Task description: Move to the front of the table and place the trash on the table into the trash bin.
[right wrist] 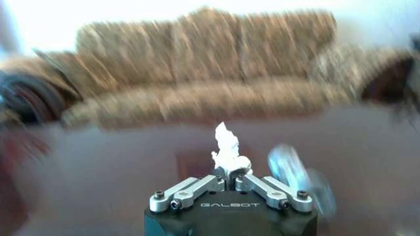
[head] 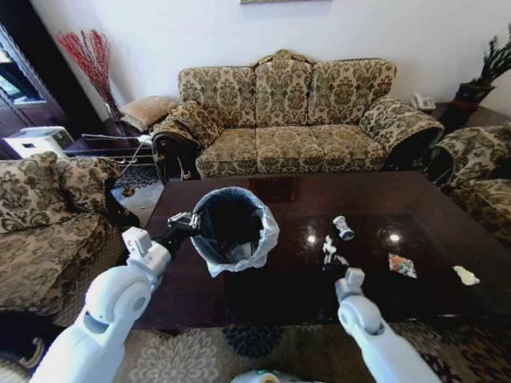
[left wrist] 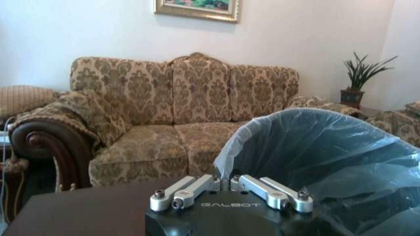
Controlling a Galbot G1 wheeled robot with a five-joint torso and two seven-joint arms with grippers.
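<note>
While the left gripper [head: 190,221] clamps the near-left rim of the trash bin [head: 232,228], the bin sits tipped on the dark table [head: 271,287], its mouth facing up and toward the robot. From the left wrist camera the fingers [left wrist: 223,184] look drawn together on the folded edge of the pale plastic liner [left wrist: 315,147], with the patterned sofa [left wrist: 184,108] behind.

To the right of the bin, the right gripper [head: 332,258] is low over the tabletop. Its wrist camera shows the fingers [right wrist: 229,176] pinched narrow around a crumpled white tissue [right wrist: 227,147] that sticks up between them. Just beside it on that blurred view lies a small silver can [right wrist: 288,167]; from the head camera the same can [head: 343,228] rests on its side a little beyond the gripper.

Farther right on the table lie 2 more pieces of trash: a colourful wrapper [head: 402,265], and another bit of white tissue [head: 466,275] near the right edge. Both are well apart from the bin.
</note>
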